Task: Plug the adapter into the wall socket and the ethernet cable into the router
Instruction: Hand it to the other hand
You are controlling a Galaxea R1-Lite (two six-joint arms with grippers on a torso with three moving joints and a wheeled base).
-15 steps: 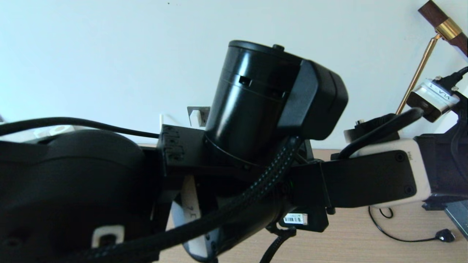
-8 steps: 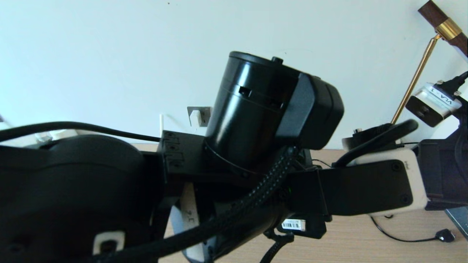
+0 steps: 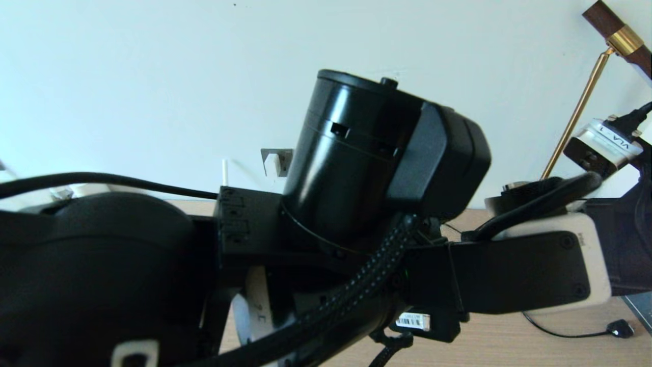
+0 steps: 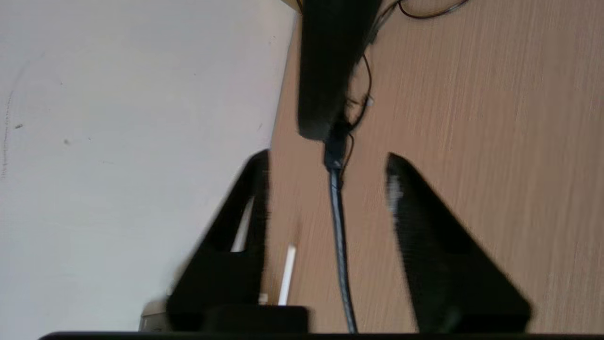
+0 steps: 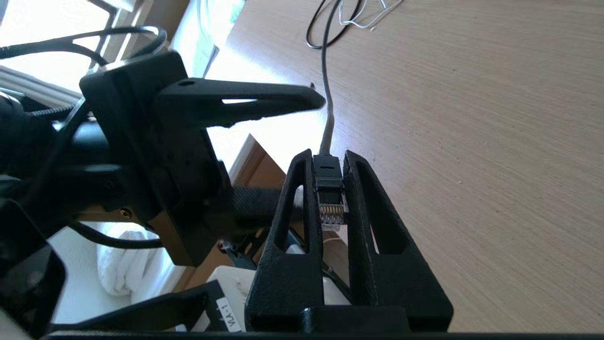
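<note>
Currently the right gripper is clamped on the ethernet cable at its stiff black boot, above the table. Light and limp behind; its clear plug looks fragile. Left gripper hangs open around the cable.

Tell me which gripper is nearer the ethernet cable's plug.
Right. The right gripper is shut on the ethernet cable plug; the left gripper is open, with the cable running between its fingers, untouched.

Grey ethernet cable, clear plug, wood-grain table.
</note>
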